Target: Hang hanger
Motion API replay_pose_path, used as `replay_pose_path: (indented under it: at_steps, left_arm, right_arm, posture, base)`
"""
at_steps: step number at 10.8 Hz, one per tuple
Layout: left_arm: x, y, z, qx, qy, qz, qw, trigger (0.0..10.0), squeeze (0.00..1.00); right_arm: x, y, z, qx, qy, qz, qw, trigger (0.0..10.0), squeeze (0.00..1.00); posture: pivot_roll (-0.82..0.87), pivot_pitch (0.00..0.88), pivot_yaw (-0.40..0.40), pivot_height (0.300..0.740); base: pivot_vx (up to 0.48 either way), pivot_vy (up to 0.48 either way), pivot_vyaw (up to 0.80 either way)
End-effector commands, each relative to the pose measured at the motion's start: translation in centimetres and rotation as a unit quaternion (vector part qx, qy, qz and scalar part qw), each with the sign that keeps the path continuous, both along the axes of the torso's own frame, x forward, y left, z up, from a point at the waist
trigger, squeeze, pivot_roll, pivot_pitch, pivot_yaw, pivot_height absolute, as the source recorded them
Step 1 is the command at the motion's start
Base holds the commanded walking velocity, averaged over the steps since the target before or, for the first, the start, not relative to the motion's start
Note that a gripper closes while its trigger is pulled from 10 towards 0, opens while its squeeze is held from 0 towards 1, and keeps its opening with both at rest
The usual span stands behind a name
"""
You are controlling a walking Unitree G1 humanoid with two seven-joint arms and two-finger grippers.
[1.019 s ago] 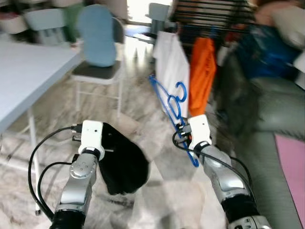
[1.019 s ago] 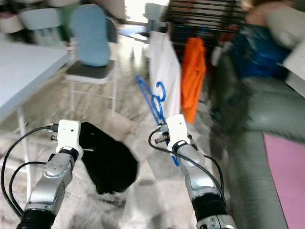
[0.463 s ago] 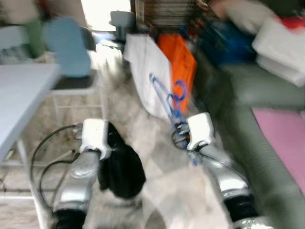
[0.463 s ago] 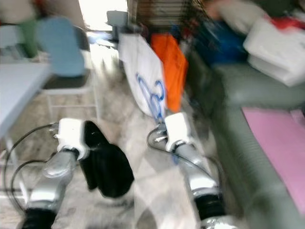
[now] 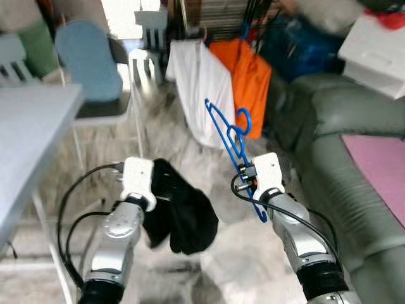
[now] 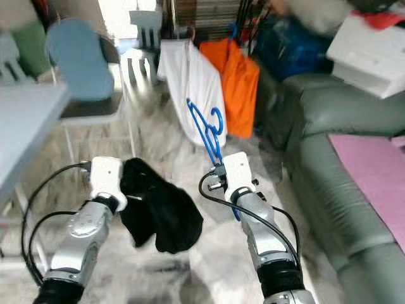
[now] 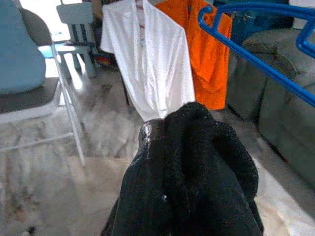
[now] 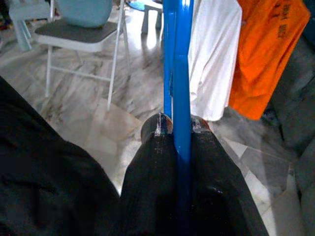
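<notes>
Gripping the blue hanger (image 5: 231,136), the right gripper (image 8: 177,129) has its jaws clenched on the plastic bar, one black finger on each side of it. The hanger is raised in front of the robot, tilted, hook (image 5: 243,120) uppermost, in line with the hanging clothes beyond. The left gripper (image 7: 152,132) holds a bunched black garment (image 5: 180,209); its jaws are closed on the cloth, which drapes down over the marble floor (image 5: 171,136). One fingertip (image 7: 149,132) shows at the edge of the fabric. Ahead, a white shirt (image 5: 202,95) and an orange shirt (image 5: 252,79) hang side by side from a dark rack (image 5: 253,12). A grey-green sofa (image 5: 345,145) stands at the right. A folding chair with a blue back (image 5: 92,63) and a pale tabletop (image 5: 28,139) stand at the left.
</notes>
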State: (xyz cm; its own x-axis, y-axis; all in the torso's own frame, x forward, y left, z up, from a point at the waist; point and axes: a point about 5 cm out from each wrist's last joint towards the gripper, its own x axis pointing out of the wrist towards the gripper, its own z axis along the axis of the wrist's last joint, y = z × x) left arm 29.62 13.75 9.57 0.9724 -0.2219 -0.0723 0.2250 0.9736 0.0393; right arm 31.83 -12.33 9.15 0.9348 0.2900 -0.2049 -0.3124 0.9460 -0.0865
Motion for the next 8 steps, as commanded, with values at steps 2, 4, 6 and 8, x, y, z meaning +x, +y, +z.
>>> replay_pose_path:
  at_steps: [2,4,6,8]
  left_arm:
    - [-0.22,-0.46,0.67,-0.012,-0.017,-0.017,1.000,10.0,0.00]
    - [-0.27,-0.69,0.51,-0.013,-0.012,-0.021,1.000,10.0,0.00]
    - [-0.16,-0.66,0.49,-0.013,-0.011,-0.020,1.000,10.0,0.00]
    - [-0.16,-0.79,0.50,-0.016,-0.011,-0.024,1.000,10.0,0.00]
  right_arm:
    - [0.07,-0.13,0.48,-0.003,-0.010,-0.003,1.000,10.0,0.00]
    - [-0.01,-0.20,0.38,-0.004,-0.008,-0.003,1.000,10.0,0.00]
    - [-0.04,-0.35,0.29,-0.007,-0.007,-0.004,1.000,10.0,0.00]
    - [0.00,-0.40,0.31,-0.010,-0.008,-0.003,1.000,10.0,0.00]
  posture:
    - [-0.17,0.000,0.039,0.740]
    - [-0.18,0.000,0.040,0.740]
    - [-0.18,0.000,0.037,0.740]
    - [-0.18,0.000,0.034,0.740]
  base:
    - [0.120,0.000,-0.80]
    - [0.306,0.000,-0.34]
    - [0.313,0.137,0.00]
    - [0.309,0.347,0.00]
